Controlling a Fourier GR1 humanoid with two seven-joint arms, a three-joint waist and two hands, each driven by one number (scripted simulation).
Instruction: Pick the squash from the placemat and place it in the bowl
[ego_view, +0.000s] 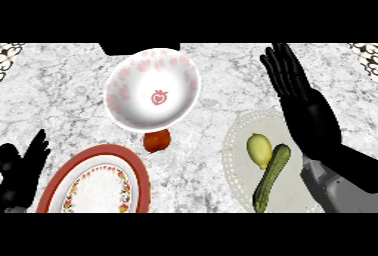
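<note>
A pale yellow squash (258, 149) lies on a round white placemat (240, 150) at the right of the counter, touching a green zucchini (270, 176) beside it. The white bowl (152, 90) with pink strawberry prints stands at the upper middle and holds nothing. My right hand (306, 112) hangs open with straight fingers pointing away, just right of the squash and above the placemat's right side. My left hand (22, 167) rests open at the lower left edge, fingers up.
A small red-orange fruit (156, 141) sits just below the bowl. A plate (97, 182) with a red rim and flower pattern lies at the lower left. Patterned objects show at the top corners.
</note>
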